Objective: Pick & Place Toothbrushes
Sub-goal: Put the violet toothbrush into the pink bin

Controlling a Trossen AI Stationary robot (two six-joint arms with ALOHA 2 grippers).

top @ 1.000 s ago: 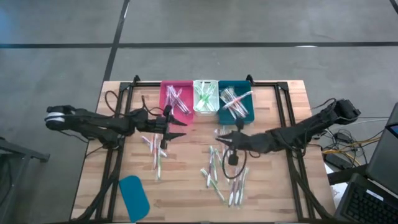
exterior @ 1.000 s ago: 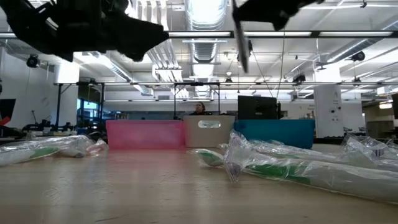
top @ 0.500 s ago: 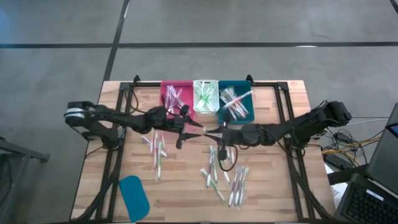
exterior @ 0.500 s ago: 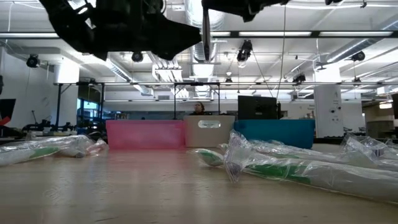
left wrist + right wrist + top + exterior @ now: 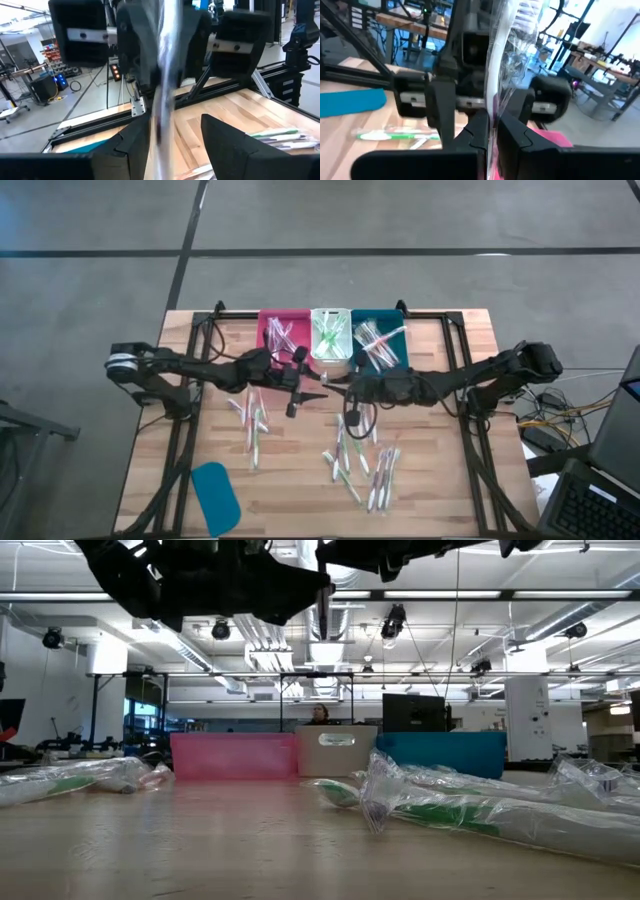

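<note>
Between the left tool's [image 5: 172, 145] parted fingers, wrapped toothbrush [image 5: 496, 95], clamped in right tool [image 5: 490, 132]

Nothing legible anywhere: the white bin [image 5: 336, 739] shows only a handle hole, no brands or numbers.
</note>
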